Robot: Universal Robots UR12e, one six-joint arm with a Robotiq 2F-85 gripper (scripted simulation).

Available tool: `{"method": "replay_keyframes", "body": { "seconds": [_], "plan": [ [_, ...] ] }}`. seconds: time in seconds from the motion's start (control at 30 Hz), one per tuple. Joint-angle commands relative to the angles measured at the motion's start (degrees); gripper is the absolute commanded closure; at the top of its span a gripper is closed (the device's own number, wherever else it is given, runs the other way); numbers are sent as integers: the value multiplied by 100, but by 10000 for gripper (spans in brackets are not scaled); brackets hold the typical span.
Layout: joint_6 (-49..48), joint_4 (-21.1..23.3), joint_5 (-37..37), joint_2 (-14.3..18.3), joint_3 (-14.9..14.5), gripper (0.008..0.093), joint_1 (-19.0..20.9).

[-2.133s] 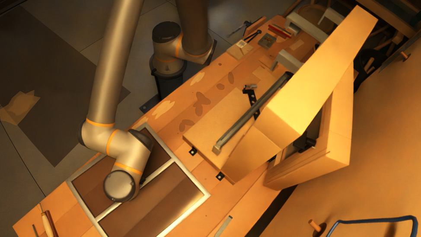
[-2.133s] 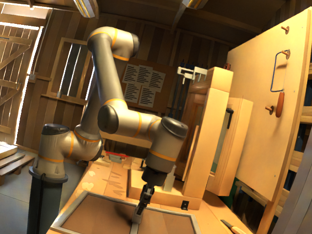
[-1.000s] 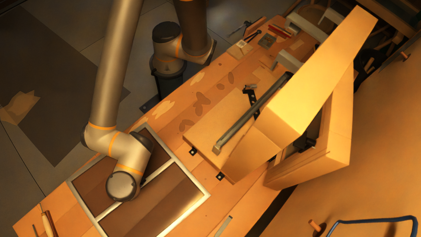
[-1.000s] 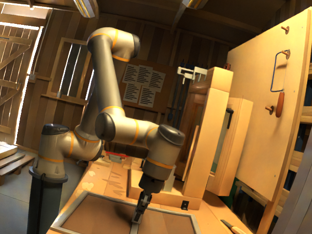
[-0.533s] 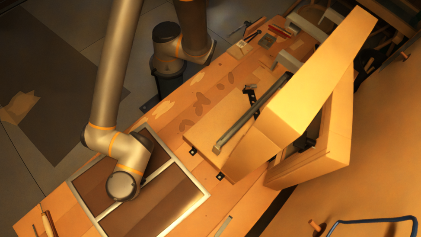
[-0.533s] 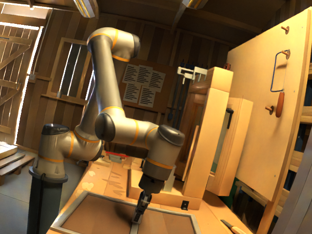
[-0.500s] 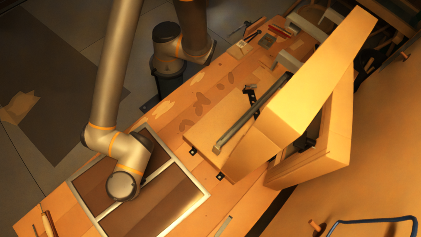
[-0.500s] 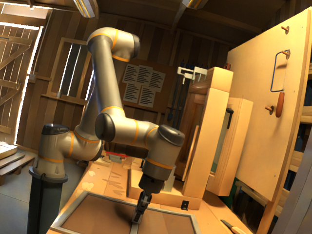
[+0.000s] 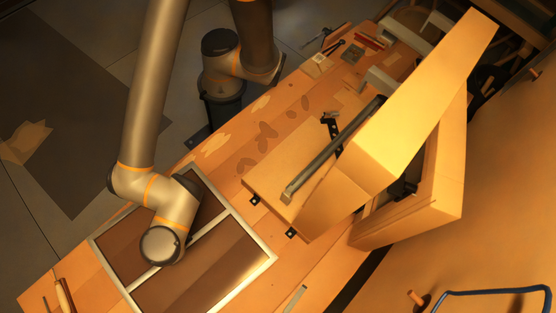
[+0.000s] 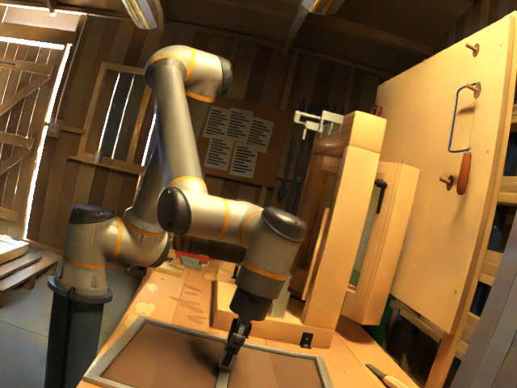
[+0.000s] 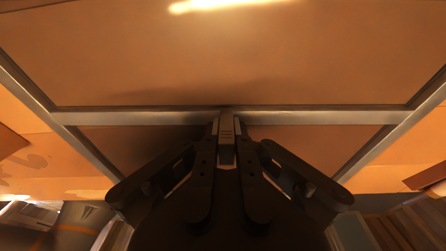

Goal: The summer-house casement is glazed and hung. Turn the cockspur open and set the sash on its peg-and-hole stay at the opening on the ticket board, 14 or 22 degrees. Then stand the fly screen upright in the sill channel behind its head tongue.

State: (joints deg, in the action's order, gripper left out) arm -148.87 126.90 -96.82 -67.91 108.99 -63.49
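Note:
At the near end of the bench the fly screen (image 9: 182,241) lies flat, a grey metal frame with brown mesh and a middle rail (image 11: 312,118). My gripper (image 11: 226,124) stands straight down on that middle rail (image 10: 227,361), closed on a small grey tab at the rail's centre. Further along the bench stands the casement frame (image 9: 412,128), with its sash (image 10: 382,242) swung outward and a dark cockspur handle (image 10: 380,194) on its edge. A grey sill channel (image 9: 330,150) runs along the sill board in front of the frame.
The arm's elbow and wrist (image 9: 163,210) hang over the screen's left half. A chisel (image 9: 60,296) lies at the bench's near corner, small tools and clamps (image 9: 350,50) at the far end. A tool board with a coping saw (image 10: 461,138) stands behind the casement.

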Motion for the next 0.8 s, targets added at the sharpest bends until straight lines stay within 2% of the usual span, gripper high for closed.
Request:
{"method": "replay_keyframes", "body": {
  "seconds": [0.0,0.13,0.77],
  "plan": [
    [0,9,-4,0,-6,869,-2],
    [0,9,-4,0,-6,934,-2],
    [-1,3,-8,-6,-14,934,-5]
  ]
}}
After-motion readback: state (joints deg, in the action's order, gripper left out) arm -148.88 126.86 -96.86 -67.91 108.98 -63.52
